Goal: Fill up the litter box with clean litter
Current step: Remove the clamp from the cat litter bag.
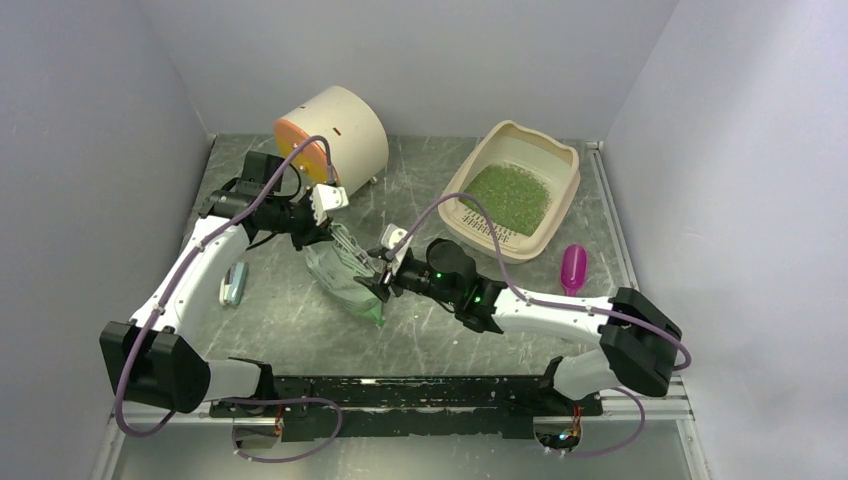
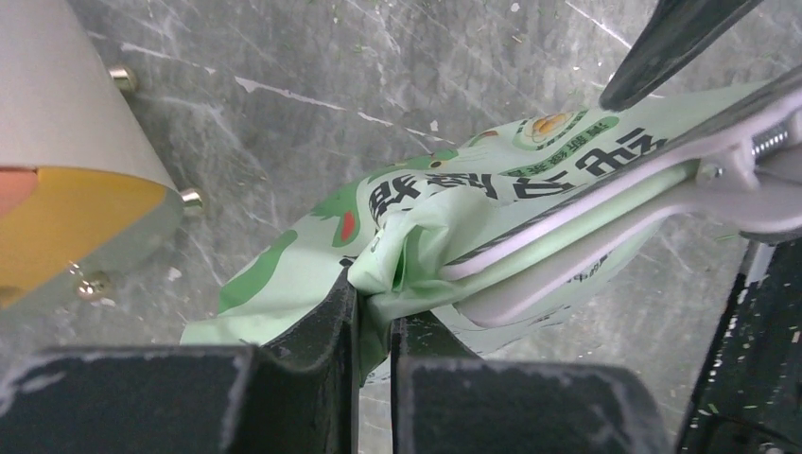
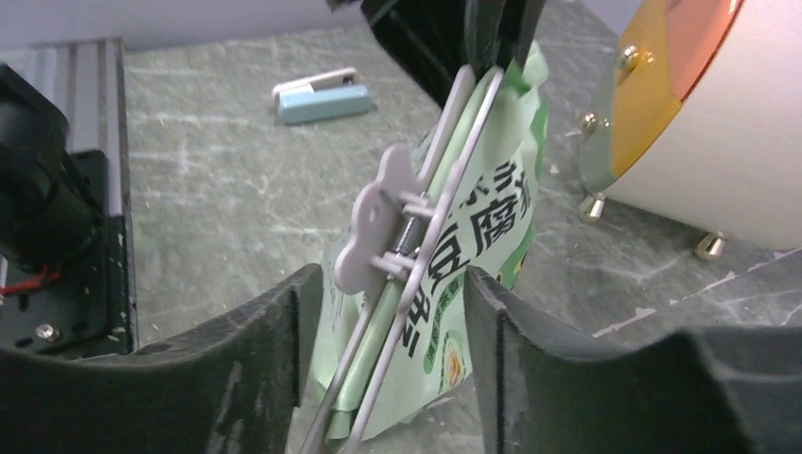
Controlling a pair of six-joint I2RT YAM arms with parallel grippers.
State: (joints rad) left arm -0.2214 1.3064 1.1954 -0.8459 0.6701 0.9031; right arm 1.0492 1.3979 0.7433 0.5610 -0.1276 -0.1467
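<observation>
The beige litter box (image 1: 524,130) stands at the back right, with a bed of green clean litter (image 1: 510,193) in it. A light-green printed bag (image 1: 348,280) stands mid-table, its top sealed by a white clip (image 3: 383,236). My left gripper (image 2: 374,303) is shut on a bunched corner of the bag (image 2: 284,274), beside the white clip (image 2: 605,218). My right gripper (image 3: 392,312) is open, its fingers straddling the clip and the bag's top (image 3: 492,218). From above, the left gripper (image 1: 333,233) and right gripper (image 1: 378,284) meet at the bag.
A cream half-cylinder cabinet (image 1: 340,128) with an orange face stands at the back left, close behind the bag. A magenta scoop (image 1: 573,268) lies right of the litter box's near end. A small blue clip (image 1: 233,283) lies on the left of the table.
</observation>
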